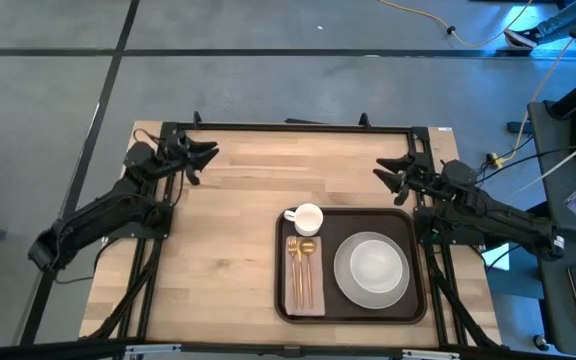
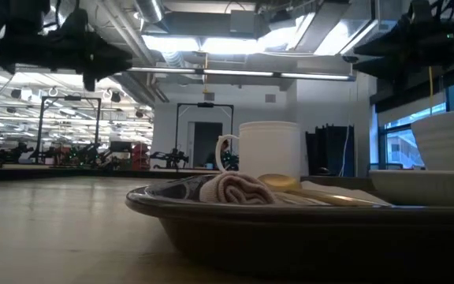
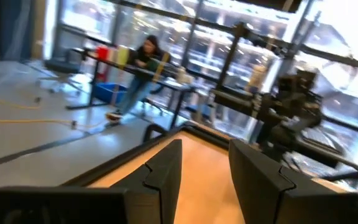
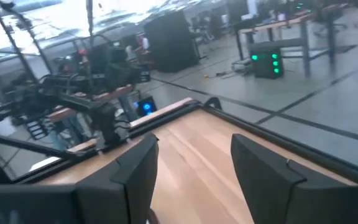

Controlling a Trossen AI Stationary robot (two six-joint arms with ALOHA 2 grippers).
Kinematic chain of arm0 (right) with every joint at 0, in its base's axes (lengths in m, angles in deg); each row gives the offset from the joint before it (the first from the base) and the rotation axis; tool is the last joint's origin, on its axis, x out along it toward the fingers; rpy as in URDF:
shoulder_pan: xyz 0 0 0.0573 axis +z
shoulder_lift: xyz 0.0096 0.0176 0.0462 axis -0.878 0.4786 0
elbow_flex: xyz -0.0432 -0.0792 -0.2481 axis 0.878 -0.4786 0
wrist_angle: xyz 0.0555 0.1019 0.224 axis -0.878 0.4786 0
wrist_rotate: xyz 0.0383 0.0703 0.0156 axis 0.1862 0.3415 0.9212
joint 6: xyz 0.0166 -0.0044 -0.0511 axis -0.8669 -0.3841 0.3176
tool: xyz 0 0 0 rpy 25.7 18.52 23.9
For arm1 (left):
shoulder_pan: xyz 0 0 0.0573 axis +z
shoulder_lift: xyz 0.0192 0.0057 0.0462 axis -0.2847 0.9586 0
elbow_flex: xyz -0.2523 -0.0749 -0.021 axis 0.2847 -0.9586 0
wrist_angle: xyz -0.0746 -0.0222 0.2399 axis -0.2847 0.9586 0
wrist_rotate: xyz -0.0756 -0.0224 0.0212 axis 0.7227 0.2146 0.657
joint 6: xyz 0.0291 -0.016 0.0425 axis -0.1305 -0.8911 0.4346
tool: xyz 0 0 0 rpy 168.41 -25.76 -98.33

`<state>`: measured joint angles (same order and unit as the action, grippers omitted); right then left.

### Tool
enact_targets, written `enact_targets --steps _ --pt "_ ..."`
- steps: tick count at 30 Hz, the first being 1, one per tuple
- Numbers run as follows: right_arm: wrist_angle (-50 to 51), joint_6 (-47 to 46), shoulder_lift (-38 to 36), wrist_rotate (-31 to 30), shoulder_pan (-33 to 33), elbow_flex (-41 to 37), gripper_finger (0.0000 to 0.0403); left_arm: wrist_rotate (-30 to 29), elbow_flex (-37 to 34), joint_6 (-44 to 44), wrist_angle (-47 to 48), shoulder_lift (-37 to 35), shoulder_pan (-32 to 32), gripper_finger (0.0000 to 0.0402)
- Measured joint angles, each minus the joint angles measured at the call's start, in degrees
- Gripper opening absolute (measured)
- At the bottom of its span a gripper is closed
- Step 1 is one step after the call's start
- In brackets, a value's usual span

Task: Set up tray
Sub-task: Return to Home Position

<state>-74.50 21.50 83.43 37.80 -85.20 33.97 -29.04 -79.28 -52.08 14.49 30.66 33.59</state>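
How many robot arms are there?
2. The left arm reaches in over the table's left edge; the right arm over its right edge, beside the tray. None seems hidden.

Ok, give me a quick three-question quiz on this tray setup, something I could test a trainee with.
1. True or false: the white mug stands inside the tray, at its far-left corner.
2. The napkin bearing the gold cutlery lies: A) on the tray, left of the white plate; B) under the plate; C) off the tray.
3. Short answer: what do the left gripper and the right gripper hold?

Key: 1 true. 2 A. 3 nothing; both have their fingers open, above the table's far side.
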Motion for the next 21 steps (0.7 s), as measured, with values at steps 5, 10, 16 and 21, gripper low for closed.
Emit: enact_targets --steps 5,10,16,21 --pt "0.08 -2.82 -3.53 -3.46 0.0 -3.56 0.0204 -5.07 -4.87 -0.81 -2.5 -4.23 -0.02 0.0127" --pt "-0.11 -3.2 -7.13 -5.92 0.0 -6.51 0.0204 -7.99 -8.31 0.21 -3.17 -7.3 -0.02 0.0127" --pt "0.4 -4.34 -12.37 -5.96 0.0 -9.34 0.0204 -9.71 -9.9 1.5 -0.15 -8.95 -0.02 0.0127" --pt "0.56 -5.87 -13.2 -7.6 0.0 -11.88 0.0204 -9.72 -9.9 2.71 1.66 -8.93 -0.02 0.0127"
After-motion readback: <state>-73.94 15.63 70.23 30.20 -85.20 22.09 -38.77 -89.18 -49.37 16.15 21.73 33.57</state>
